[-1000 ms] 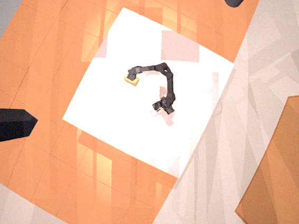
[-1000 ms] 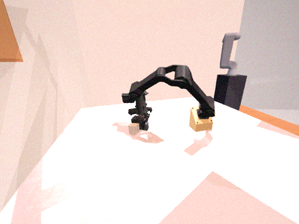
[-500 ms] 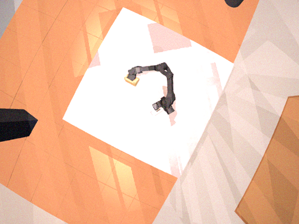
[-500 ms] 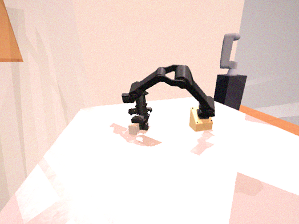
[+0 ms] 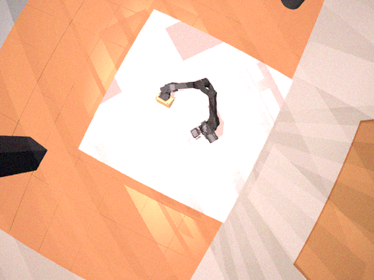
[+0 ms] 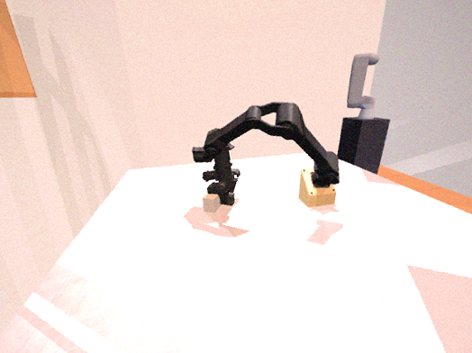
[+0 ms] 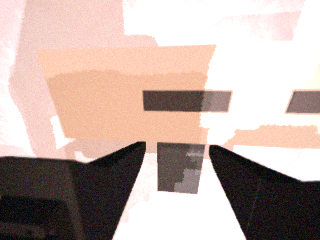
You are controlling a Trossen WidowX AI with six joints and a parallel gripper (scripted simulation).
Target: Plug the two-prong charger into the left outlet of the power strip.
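The power strip (image 7: 100,112) is a beige block across the wrist view, with two dark slot-like marks on its upper face. Its pale end (image 6: 211,203) shows beside the fingers in the exterior view. The charger (image 7: 179,167) is a small dark grey block against or very close to the strip's near edge, in line with the left dark mark. Its prongs are hidden, so how deep they sit cannot be seen. My gripper (image 7: 176,146) (image 6: 227,198) points down and is open around the charger, with a narrow gap on each side of it.
The arm's yellow base block (image 5: 165,101) (image 6: 319,197) stands on the white table (image 5: 145,135). A black post (image 5: 7,155) reaches in at the left of the top view. A dark pedestal (image 6: 364,142) with a grey device stands beyond the table in the exterior view.
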